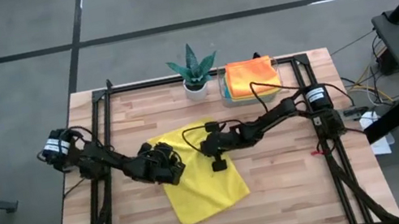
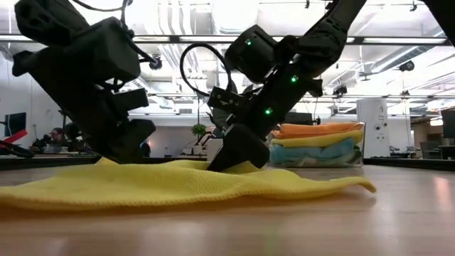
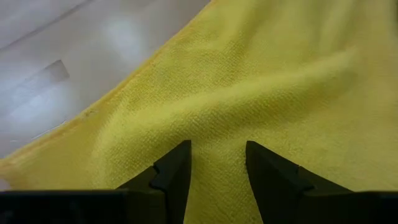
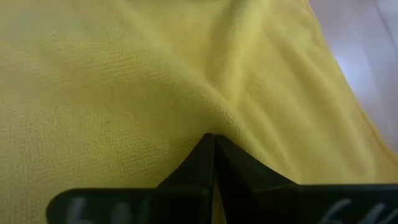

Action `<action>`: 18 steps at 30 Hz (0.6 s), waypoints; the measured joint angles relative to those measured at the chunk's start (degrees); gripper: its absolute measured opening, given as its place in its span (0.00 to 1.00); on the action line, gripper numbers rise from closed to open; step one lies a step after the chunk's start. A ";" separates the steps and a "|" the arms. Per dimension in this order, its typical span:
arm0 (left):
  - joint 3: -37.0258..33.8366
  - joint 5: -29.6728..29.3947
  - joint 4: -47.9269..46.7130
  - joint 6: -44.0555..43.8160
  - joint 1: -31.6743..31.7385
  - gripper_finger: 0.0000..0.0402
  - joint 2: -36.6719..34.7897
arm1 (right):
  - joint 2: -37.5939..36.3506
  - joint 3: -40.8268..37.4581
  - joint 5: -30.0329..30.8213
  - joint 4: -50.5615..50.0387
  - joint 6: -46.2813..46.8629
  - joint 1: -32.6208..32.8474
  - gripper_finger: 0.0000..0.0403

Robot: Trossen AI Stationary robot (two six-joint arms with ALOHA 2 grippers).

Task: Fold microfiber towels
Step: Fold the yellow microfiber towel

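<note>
- A bright yellow square microfiber towel (image 1: 203,179) lies spread on the light wooden slatted tabletop (image 1: 295,186), near its middle, with soft ridges across its surface and one corner pointing toward the front edge.
- The left hand (image 3: 217,163) rests low over the towel's left portion; its two dark fingers (image 3: 176,169) stand apart with yellow cloth showing in the gap between them. Whether any fabric is actually caught between them cannot be told from these views.
- The right hand (image 4: 214,152) is down on the towel, in from its far edge, its fingers pressed together into a single point, with a fold of the yellow cloth bunched right at the tips; whether it is pinching that fold cannot be told, as the contact itself is hidden.
- In the low view the towel rises slightly at the right hand (image 2: 238,153).
- At the back of the tabletop, a clear plastic tray (image 1: 225,91) holds a stack of folded towels, orange (image 1: 251,76) on top, with yellow and blue layers beneath it in the low view.
- A spiky green potted plant in a white pot (image 1: 193,70) stands just beside the tray, to its left.
</note>
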 joint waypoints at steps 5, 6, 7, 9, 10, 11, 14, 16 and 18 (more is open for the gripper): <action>1.47 -0.13 0.22 3.62 -0.26 0.34 -2.42 | -1.95 -1.51 3.31 -0.82 -0.62 1.21 0.02; 1.81 -0.08 0.24 4.66 -0.36 0.34 -3.44 | -2.66 -1.70 3.47 -1.29 -0.76 1.58 0.02; 2.32 0.12 0.09 6.00 -0.49 0.34 -4.40 | -3.45 -1.74 3.50 -1.62 -0.79 1.97 0.02; 3.37 0.82 0.46 9.33 -0.87 0.34 -6.76 | -5.24 -1.74 3.52 -2.70 -0.85 2.77 0.02; 3.92 1.30 0.43 10.84 -1.18 0.34 -8.08 | -6.01 -1.74 3.54 -3.49 -0.85 3.30 0.02; 4.71 2.07 0.58 12.09 -1.49 0.34 -9.19 | -6.82 -1.74 3.61 -4.09 -0.85 3.84 0.02; 6.85 4.36 0.64 14.39 -3.00 0.34 -12.19 | -9.20 -2.22 3.63 -7.17 -0.55 6.06 0.02; 8.40 5.27 2.08 14.88 -4.54 0.34 -13.16 | -11.00 -2.75 3.56 -9.50 -0.18 7.96 0.02; 9.72 5.61 3.51 15.00 -6.78 0.34 -13.42 | -12.76 -3.62 3.62 -10.48 0.04 10.08 0.02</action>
